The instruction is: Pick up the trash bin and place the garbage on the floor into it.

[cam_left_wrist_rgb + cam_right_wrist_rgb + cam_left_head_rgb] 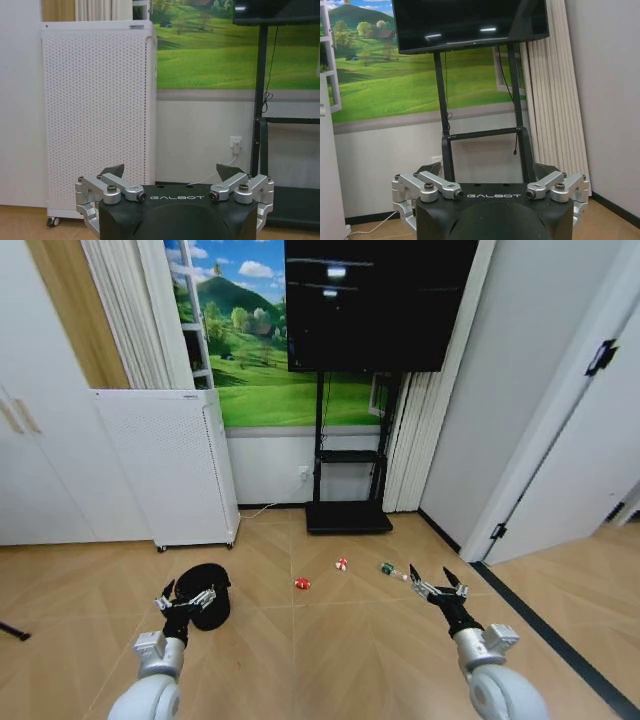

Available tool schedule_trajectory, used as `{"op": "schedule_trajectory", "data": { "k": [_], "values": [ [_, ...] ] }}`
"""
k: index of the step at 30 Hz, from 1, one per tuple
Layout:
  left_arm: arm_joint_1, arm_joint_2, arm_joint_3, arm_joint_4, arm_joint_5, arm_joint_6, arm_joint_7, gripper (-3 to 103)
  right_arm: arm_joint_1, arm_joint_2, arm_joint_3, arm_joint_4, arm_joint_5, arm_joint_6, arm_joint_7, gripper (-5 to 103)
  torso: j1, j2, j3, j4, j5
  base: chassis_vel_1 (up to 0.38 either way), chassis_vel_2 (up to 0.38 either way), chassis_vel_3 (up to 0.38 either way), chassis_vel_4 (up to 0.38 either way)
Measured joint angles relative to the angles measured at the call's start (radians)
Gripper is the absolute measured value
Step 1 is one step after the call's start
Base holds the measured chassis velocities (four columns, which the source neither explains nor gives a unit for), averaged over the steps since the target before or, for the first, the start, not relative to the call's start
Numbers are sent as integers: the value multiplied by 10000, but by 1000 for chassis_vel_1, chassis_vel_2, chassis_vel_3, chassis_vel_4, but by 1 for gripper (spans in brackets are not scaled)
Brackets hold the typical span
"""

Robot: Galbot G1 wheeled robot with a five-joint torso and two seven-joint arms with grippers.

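While both arms reach forward low over the light tan chevron-patterned wood parquet floor (330, 640), the left end effector (186, 598) hangs with its fingers spread apart and nothing between them; the left wrist view shows the same wide gap at the left end effector (173, 172). Directly under and just beyond it sits the small black round tapered trash bin (205, 597), its wide rim partly covered by the fingers; whether they touch the rim cannot be told.

On the other side, the right end effector (439, 583) is likewise splayed open and empty, as the right wrist view confirms (487, 172). Just beyond its fingertips, toward the left end effector, lies the small clear plastic bottle with a green label (393, 569). Farther toward the left end effector rests a small red-and-white crumpled wad (342, 564), and nearer still to the bin side lies a second red-and-white wad (302, 583), roughly midway between the two end effectors. All three pieces lie on the floor, apart from one another and from the bin.

Beyond the left end effector stands a tall white perforated appliance on small wheels (168, 465), against the wall. Beyond the right end effector rises a black stand carrying a dark flat screen (375, 302), with a green landscape mural (265, 370) behind it.
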Motion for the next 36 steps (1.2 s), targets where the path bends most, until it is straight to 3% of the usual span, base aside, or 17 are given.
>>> {"op": "schedule_trajectory", "data": {
  "k": [3,5,8,25,26,30,36],
  "values": [
    [5,-5,-3,-4,1,0,-1,100,-3,6,-5,0,1,1,-17,100,0,0,0,1,13,-348,347,343,-331],
    [7,-4,-6,-5,1,-1,0,100,-1,6,-4,5,1,3,-20,100,0,0,-1,-3,0,-353,346,364,-363],
    [16,-5,-20,-23,1,-2,0,100,0,3,-7,10,6,4,-28,100,1,-1,1,0,13,-346,352,355,-346],
    [6,2,-10,5,1,-18,4,100,28,31,-73,-33,5,343,13,100,3,-1,3,-3,5,-346,339,335,-334],
    [6,0,-6,10,5,-18,4,100,40,22,-69,-56,-24,393,-14,100,5,-1,3,6,7,-210,147,158,-174],
    [4,3,0,12,6,-20,8,100,29,24,-38,-74,-23,437,-135,100,3,-1,2,-9,3,-105,83,80,-14],
    [18,12,-4,-12,6,-20,9,100,20,45,-21,-134,-63,602,-300,100,-9,4,-5,2,8,52,-31,-41,38]
  ]
}}
